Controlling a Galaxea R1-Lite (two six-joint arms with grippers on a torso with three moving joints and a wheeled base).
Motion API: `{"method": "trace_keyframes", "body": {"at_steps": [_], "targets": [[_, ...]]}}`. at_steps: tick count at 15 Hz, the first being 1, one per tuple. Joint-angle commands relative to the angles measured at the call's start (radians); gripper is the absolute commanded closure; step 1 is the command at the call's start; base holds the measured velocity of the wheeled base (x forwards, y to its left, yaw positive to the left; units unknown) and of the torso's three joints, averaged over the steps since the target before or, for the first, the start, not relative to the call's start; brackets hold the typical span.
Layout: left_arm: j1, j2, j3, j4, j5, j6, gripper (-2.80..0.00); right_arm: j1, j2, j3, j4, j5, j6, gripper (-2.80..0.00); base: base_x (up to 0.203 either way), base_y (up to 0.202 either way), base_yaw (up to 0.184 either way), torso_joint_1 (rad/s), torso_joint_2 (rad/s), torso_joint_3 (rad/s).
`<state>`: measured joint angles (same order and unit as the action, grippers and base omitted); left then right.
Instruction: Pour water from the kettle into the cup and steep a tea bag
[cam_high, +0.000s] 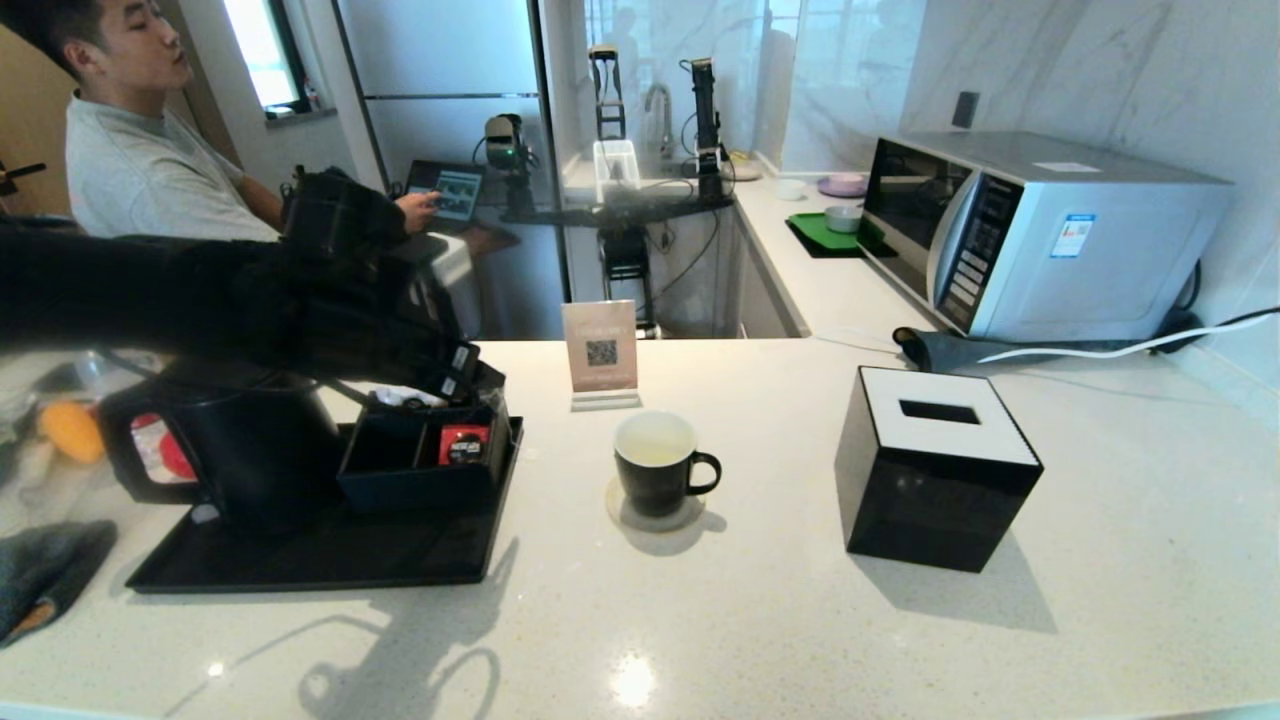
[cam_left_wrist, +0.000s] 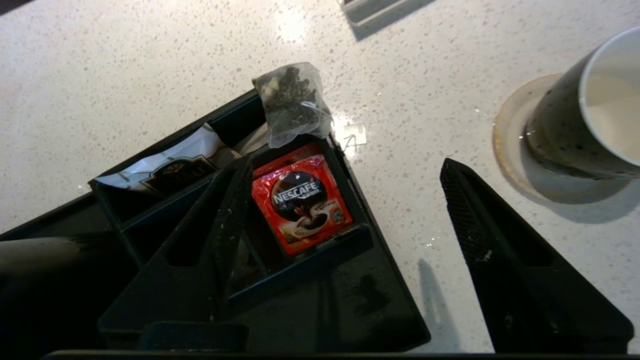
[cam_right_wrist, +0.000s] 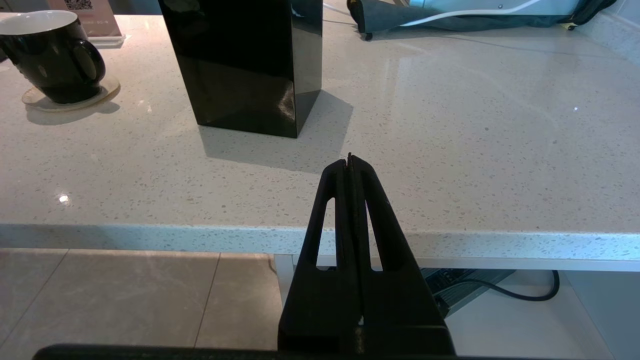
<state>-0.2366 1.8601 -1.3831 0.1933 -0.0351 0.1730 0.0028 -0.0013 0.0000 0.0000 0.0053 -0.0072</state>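
The black kettle (cam_high: 240, 450) stands on the black tray (cam_high: 330, 560) at the left. On a round coaster in the middle of the counter sits the black cup (cam_high: 655, 465) (cam_left_wrist: 590, 110) (cam_right_wrist: 50, 55), white inside; I cannot make out water in it. The tea bag (cam_left_wrist: 292, 102) leans on the far corner of the organiser box (cam_high: 420, 465) (cam_left_wrist: 320, 250), its string and tag (cam_left_wrist: 355, 135) lying on the counter. My left gripper (cam_left_wrist: 345, 162) (cam_high: 470, 375) hovers open over that box, short of the tea bag and holding nothing. My right gripper (cam_right_wrist: 350, 159) is shut and empty, parked before the counter's front edge.
A red-and-black sachet (cam_left_wrist: 300, 202) and a white packet (cam_left_wrist: 165, 165) lie in the organiser. A black tissue box (cam_high: 935, 470) (cam_right_wrist: 245, 60) stands right of the cup, a QR sign (cam_high: 600, 350) behind it, a microwave (cam_high: 1040, 235) at the back right. A person sits at the far left.
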Motion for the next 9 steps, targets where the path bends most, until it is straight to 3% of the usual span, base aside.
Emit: {"method": "trace_keyframes", "body": {"at_steps": [1, 9], "targets": [[-0.001, 0.077, -0.036, 0.002, 0.008, 0.002, -2.80, 0.000, 0.001, 0.000, 0.000, 0.001, 0.000, 0.00, 0.000, 0.000, 0.000, 0.000, 0.00, 0.000], [-0.005, 0.270, -0.222, -0.001, 0.113, 0.096, -2.80, 0.000, 0.001, 0.000, 0.000, 0.001, 0.000, 0.00, 0.000, 0.000, 0.000, 0.000, 0.00, 0.000]]}}
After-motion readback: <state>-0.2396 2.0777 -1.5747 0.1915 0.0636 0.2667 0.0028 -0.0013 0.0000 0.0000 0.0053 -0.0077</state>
